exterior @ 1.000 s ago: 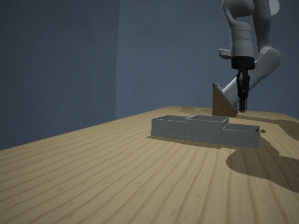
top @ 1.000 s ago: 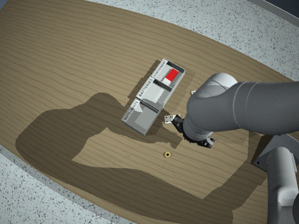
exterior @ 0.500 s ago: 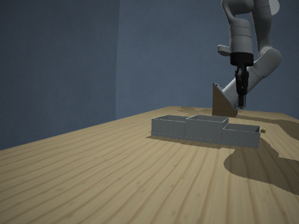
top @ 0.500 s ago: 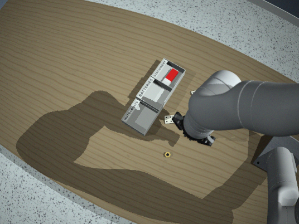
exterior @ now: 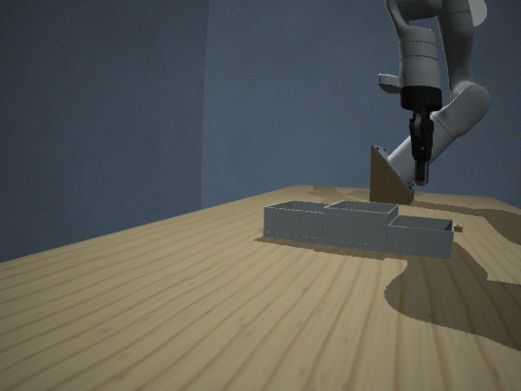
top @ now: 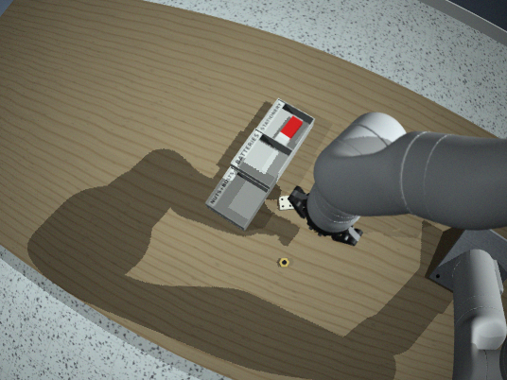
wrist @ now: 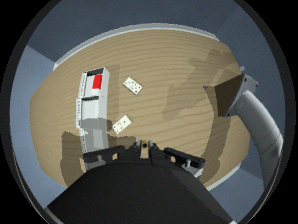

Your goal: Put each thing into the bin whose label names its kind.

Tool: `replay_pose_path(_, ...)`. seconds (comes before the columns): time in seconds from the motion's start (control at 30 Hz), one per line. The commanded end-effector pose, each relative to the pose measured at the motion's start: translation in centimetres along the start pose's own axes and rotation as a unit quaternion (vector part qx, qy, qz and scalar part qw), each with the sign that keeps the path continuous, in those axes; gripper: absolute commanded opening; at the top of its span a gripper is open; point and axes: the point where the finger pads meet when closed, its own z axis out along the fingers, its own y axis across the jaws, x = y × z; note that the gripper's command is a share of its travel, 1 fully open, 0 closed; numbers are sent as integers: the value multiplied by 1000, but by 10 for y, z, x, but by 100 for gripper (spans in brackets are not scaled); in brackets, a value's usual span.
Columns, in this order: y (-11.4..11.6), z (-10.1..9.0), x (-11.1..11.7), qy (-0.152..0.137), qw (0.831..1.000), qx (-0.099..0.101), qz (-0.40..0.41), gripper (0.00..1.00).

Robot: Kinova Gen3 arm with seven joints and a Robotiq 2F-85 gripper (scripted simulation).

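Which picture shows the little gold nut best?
The top view: the gold nut lies in plain sight on the table. The exterior view shows only a yellow speck behind the bins. The wrist view shows it only as a small speck between the gripper fingers, partly hidden.

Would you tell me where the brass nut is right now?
In the top view the brass nut lies on the table, apart from the NUTS+BOLTS bin and below the hand.
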Motion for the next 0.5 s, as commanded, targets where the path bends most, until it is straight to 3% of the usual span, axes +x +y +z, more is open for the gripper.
replay_pose_path(0.0,-17,0,-3,1,1000,2,-3,11)
replay_pose_path(0.27,-65,0,-12,1,1000,2,-3,11)
replay_pose_path(0.47,-82,0,-16,1,1000,2,-30,11)
